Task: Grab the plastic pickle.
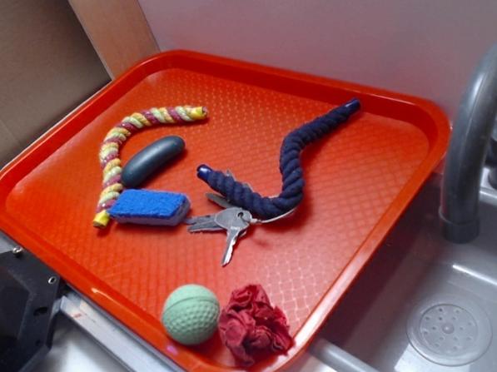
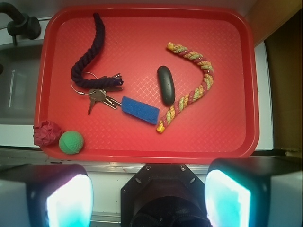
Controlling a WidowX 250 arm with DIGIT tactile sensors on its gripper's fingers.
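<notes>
The plastic pickle (image 1: 152, 160) is a dark grey-green oval lying on the red tray (image 1: 373, 171), inside the curve of a multicoloured rope and just behind the blue sponge block (image 1: 149, 207). In the wrist view the pickle (image 2: 165, 84) lies upright in the tray's middle, right of the sponge (image 2: 140, 109). My gripper (image 2: 149, 198) is high above and short of the tray's near rim, its two fingers wide apart with nothing between them. The gripper does not show in the exterior view.
On the tray also lie a pink-yellow rope (image 2: 191, 90), a dark blue twisted rope (image 2: 90, 54), keys on a ring (image 2: 98, 97), a green ball (image 2: 71, 142) and a crumpled red cloth (image 2: 46, 133). A sink with a grey faucet (image 1: 467, 141) borders the tray. The robot base (image 2: 163, 194) is below the gripper.
</notes>
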